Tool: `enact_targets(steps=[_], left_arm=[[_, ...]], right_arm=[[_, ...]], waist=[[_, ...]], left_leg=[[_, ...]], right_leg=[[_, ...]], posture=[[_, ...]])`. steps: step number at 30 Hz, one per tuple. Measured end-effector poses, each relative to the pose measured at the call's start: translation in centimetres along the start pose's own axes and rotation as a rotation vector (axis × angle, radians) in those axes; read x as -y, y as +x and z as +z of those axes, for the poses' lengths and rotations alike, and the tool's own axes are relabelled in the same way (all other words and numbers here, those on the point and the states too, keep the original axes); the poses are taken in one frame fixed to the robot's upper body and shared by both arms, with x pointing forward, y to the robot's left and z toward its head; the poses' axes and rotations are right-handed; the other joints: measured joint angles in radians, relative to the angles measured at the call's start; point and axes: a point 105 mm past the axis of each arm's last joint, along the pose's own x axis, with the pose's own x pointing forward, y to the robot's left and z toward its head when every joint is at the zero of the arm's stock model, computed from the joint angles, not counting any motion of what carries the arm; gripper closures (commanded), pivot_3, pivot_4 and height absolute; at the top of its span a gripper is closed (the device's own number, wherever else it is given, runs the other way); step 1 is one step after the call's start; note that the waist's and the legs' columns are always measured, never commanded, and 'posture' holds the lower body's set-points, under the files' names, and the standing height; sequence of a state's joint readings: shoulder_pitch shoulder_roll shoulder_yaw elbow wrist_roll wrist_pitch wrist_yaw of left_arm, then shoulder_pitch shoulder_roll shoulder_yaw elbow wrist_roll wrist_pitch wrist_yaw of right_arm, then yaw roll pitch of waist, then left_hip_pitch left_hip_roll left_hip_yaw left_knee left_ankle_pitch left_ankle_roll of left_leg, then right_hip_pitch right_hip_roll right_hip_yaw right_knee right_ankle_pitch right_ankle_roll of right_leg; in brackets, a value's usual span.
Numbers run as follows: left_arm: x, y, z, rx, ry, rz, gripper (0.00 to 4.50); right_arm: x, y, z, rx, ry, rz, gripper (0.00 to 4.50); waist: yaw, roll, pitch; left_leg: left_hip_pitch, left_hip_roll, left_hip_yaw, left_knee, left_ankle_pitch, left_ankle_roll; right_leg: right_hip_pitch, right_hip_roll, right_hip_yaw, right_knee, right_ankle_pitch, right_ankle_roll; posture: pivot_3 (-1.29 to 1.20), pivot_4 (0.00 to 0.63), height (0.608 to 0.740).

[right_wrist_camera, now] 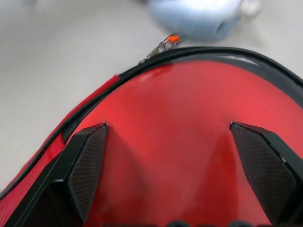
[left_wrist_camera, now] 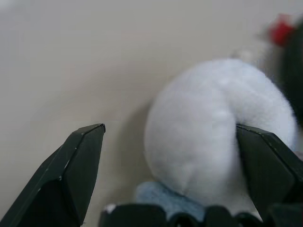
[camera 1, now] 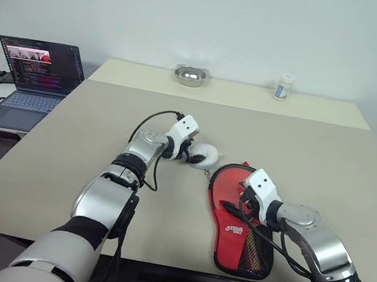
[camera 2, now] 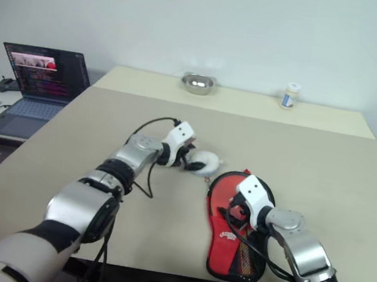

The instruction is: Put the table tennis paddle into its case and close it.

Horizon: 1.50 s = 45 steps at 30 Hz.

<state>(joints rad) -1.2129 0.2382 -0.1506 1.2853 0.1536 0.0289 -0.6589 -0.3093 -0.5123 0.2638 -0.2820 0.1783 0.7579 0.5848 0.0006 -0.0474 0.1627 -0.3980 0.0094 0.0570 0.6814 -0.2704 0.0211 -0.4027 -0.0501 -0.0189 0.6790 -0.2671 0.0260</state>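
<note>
The case (camera 1: pixel 232 220) lies flat near the table's front edge, red side up with a white logo and black mesh, its round end pointing away from me. My right gripper (camera 1: pixel 235 201) hovers low over that round red part (right_wrist_camera: pixel 165 142) with its jaws open and nothing between them. A white fluffy ball (camera 1: pixel 205 156) rests just past the case's far rim, beside an orange zip pull (right_wrist_camera: pixel 167 41). My left gripper (left_wrist_camera: pixel 168 130) is open around the ball (left_wrist_camera: pixel 213 132), which sits against one finger. The table tennis paddle is hidden.
A steel bowl (camera 1: pixel 191 76) and a small white bottle (camera 1: pixel 284 87) stand on the far table strip. An open laptop (camera 1: pixel 33 79) sits on a side table at the left. The beige tabletop (camera 1: pixel 91 142) stretches wide to the left of the case.
</note>
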Motion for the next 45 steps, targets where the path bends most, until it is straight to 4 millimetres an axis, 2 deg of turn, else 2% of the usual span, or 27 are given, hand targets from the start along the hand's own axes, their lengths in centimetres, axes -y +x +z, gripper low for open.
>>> enact_targets(steps=[4,7,9,13,20,27,32,35,38,41,45], left_arm=[[0.9,1.1,1.6,0.019,0.040,0.040,0.02],[2.3,2.0,3.5,0.051,0.069,0.018,0.02],[3.2,2.5,3.9,0.059,0.079,-0.002,0.02],[4.3,3.0,3.5,0.035,0.103,-0.032,0.02],[4.5,3.0,2.8,0.023,0.090,-0.036,0.02],[4.0,2.4,1.7,0.079,-0.187,-0.077,0.02],[2.8,1.4,1.4,0.145,-0.393,-0.098,0.02],[2.6,1.0,0.5,0.136,-0.395,-0.124,0.02],[3.7,0.9,-0.5,0.100,-0.371,-0.201,0.02],[4.5,0.9,-0.8,0.065,-0.310,-0.256,0.02],[4.4,0.8,-1.1,0.039,-0.270,-0.254,0.02]], right_arm=[[-0.1,-0.1,-0.2,-0.009,0.004,0.003,0.00],[-0.1,0.0,-0.1,-0.008,0.005,0.005,0.00],[-0.2,0.1,-0.1,-0.005,0.010,0.008,0.00],[-0.3,0.3,-0.4,-0.007,0.032,0.010,0.00],[-0.2,0.3,-0.6,-0.010,0.042,0.004,0.00],[-0.3,0.4,-0.5,-0.008,0.043,0.005,0.00],[-0.3,0.4,-0.5,-0.006,0.043,0.005,0.00],[-0.3,0.4,-0.5,-0.006,0.043,0.006,0.00],[-0.3,0.4,-0.4,-0.006,0.042,0.007,0.00],[-0.3,0.5,-0.4,-0.007,0.042,0.008,0.00],[-0.3,0.5,-0.4,-0.007,0.042,0.008,0.00]], waist=[[0.001,-0.001,-0.002],[-0.001,-0.001,-0.002],[-0.001,-0.001,-0.002],[-0.005,-0.001,-0.002],[-0.004,-0.001,-0.005],[-0.005,-0.001,-0.005],[-0.005,-0.001,-0.005],[-0.006,-0.001,-0.005],[-0.006,-0.001,-0.005],[-0.006,-0.001,-0.005],[-0.006,-0.001,-0.005]], left_leg=[[0.000,-0.001,0.000,0.000,0.000,0.000],[-0.001,-0.001,0.001,0.000,0.000,0.000],[-0.001,-0.001,0.001,-0.001,0.000,0.000],[-0.001,0.000,0.001,-0.002,0.000,0.000],[0.000,0.000,0.002,-0.001,0.000,0.000],[0.000,0.000,0.001,-0.001,0.000,0.000],[0.000,0.000,0.001,-0.001,0.000,0.000],[0.000,0.000,0.001,-0.001,0.000,0.000],[0.000,0.000,0.001,-0.001,0.000,0.000],[0.000,0.000,0.001,-0.001,0.000,0.000],[0.000,0.000,0.001,-0.001,0.000,0.000]], right_leg=[[0.000,-0.001,0.000,-0.001,0.000,0.001],[-0.001,-0.001,0.000,-0.001,0.001,0.000],[-0.001,-0.001,0.000,-0.001,0.001,0.000],[-0.002,-0.001,0.000,-0.001,0.001,0.000],[-0.001,-0.001,0.000,-0.001,0.001,0.000],[-0.001,-0.001,0.000,-0.001,0.001,0.000],[-0.001,-0.001,0.000,-0.001,0.001,0.000],[-0.001,-0.001,0.000,-0.001,0.001,0.000],[-0.001,-0.001,0.000,-0.001,0.001,0.000],[-0.001,-0.001,0.000,-0.001,0.001,-0.001],[-0.001,-0.001,0.000,-0.001,0.001,-0.001]], posture=[[0.00,0.150,0.740],[0.00,0.150,0.740],[0.00,0.150,0.740],[0.00,0.150,0.740],[0.00,0.150,0.740],[0.00,0.150,0.740],[0.00,0.150,0.740],[0.00,0.150,0.740],[0.00,0.150,0.740],[0.00,0.150,0.740],[0.00,0.150,0.740]])
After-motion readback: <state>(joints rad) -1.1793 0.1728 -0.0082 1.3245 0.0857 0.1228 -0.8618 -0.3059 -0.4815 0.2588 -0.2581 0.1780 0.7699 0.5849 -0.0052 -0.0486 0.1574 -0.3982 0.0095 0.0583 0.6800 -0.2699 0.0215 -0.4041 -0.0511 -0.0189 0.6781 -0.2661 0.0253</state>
